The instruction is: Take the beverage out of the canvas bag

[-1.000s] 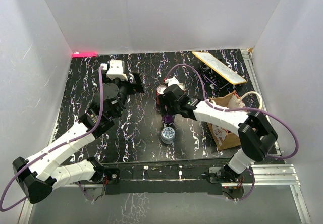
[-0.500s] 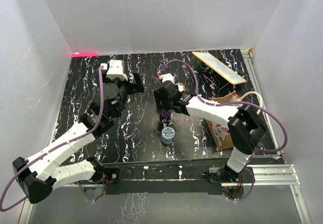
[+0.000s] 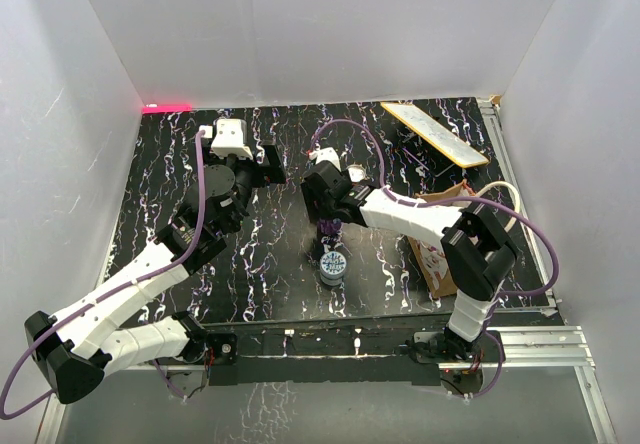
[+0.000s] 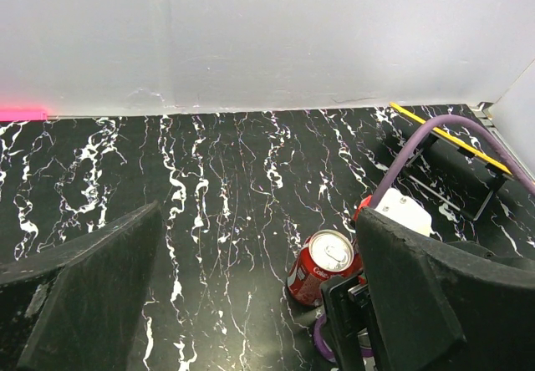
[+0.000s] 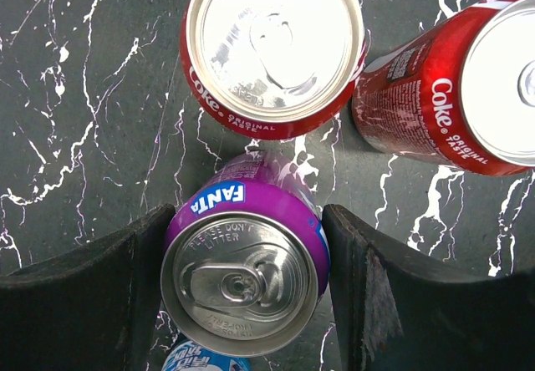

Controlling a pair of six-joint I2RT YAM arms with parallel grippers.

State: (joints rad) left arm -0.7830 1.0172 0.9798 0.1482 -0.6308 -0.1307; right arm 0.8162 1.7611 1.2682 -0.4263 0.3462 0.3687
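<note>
The canvas bag (image 3: 441, 264) stands at the right, tan with a whitish printed side, partly behind my right arm. My right gripper (image 3: 329, 226) points down and is shut on a purple Fanta can (image 5: 242, 279), which stands on the table; the can also shows in the top view (image 3: 330, 234). Its fingers (image 5: 100, 296) press both sides of the can. A blue can (image 3: 332, 266) stands just in front of it. Two red Coke cans (image 5: 276, 49) (image 5: 468, 95) stand just behind. My left gripper (image 3: 268, 161) is open and empty, left of the cans.
A flat white board with a yellow edge (image 3: 435, 132) lies at the back right. One Coke can (image 4: 326, 264) shows in the left wrist view beside the right wrist. White walls close in the black marbled table (image 3: 160, 194) on three sides.
My right wrist has shifted a little left and back over the cans, and its forearm has swung. The purple can has moved a little left and back too. The left arm has not moved.
</note>
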